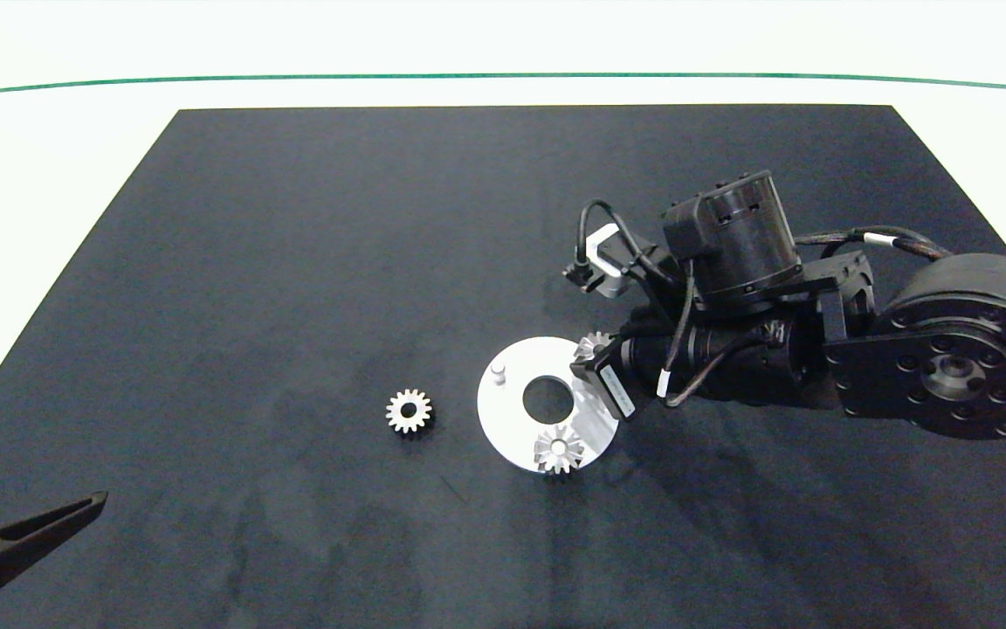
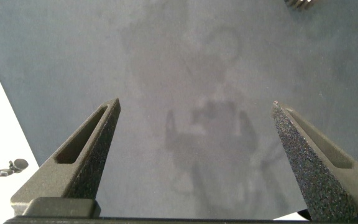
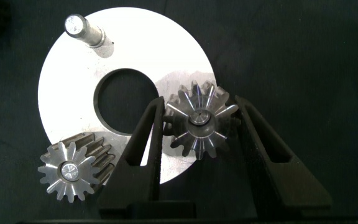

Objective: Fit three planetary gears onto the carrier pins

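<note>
A flat white disc (image 1: 513, 418) lies mid-mat with its carrier pins. One pin (image 1: 498, 374) (image 3: 76, 26) stands bare. A silver planetary gear (image 1: 559, 449) (image 3: 67, 171) sits on the pin at the disc's near edge. A second gear (image 1: 589, 343) (image 3: 201, 121) sits at the disc's right rim with a pin top showing in its bore. My right gripper (image 1: 595, 354) (image 3: 199, 99) is shut on this gear, both fingers against its teeth. A third gear (image 1: 409, 411) (image 2: 300, 3) lies loose on the mat, left of the disc. My left gripper (image 1: 47, 452) (image 2: 195, 104) is parked open at the near left.
A dark mat (image 1: 293, 262) covers the white table (image 1: 49, 175). The right arm's bulky wrist and cables (image 1: 730, 253) hang over the mat to the right of the disc. A green line (image 1: 503, 75) runs along the far side.
</note>
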{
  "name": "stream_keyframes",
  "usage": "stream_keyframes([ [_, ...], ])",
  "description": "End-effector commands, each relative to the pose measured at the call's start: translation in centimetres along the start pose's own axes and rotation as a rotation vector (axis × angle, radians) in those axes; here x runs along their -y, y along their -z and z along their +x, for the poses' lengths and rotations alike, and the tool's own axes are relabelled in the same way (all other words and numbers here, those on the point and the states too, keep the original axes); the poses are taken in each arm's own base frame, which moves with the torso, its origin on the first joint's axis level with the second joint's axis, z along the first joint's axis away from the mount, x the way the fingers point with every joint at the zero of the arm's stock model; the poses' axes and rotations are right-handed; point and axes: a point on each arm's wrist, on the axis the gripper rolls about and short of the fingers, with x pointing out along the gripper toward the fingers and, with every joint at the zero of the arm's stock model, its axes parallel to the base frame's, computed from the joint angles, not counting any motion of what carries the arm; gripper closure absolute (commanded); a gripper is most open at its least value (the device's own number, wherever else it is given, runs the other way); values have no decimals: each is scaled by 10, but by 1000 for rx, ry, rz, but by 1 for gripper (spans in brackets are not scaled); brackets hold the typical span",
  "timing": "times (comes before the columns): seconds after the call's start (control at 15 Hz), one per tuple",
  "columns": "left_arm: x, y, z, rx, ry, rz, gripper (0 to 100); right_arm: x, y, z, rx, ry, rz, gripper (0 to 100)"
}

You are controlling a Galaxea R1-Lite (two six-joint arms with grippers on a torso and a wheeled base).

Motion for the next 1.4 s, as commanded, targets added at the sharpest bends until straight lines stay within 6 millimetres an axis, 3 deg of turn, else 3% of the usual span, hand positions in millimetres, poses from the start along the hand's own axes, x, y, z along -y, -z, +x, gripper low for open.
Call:
stream_keyframes([
  [0.07, 0, 0, 0, -1, 0, 2, 0, 0, 1, 1, -4, 0, -3, 96],
  [0.13, 0, 0, 0, -1, 0, 2, 0, -1, 1, 1, -4, 0, -2, 0],
  [0.67, 0, 1, 0, -4, 1, 2, 0, 2, 1, 0, -1, 3, 7, 0],
  [0.73, 0, 1, 0, -5, 3, 2, 0, 2, -1, -13, 20, 2, 8, 0],
  [0.87, 0, 0, 2, -10, 4, 1, 0, 16, -3, -83, 138, 22, 39, 0],
  [0.93, 0, 0, 3, -13, 5, 1, 0, 22, 9, -117, 159, 36, 47, 0],
  [1.0, 0, 1, 5, -20, 11, 2, 0, 27, 19, -135, 161, 49, 53, 0],
  [1.07, 1, 2, 13, -52, 26, 4, 0, 39, 41, -170, 137, 90, 72, 0],
  [1.2, 1, 2, 31, -70, 39, 2, 0, 44, 70, -201, 111, 129, 97, 0],
  [1.33, 1, 3, 55, -49, 30, -1, 0, 45, 86, -210, 101, 155, 105, 0],
  [1.4, 2, 5, 80, -18, 20, 7, 0, 44, 89, -211, 99, 155, 105, 0],
])
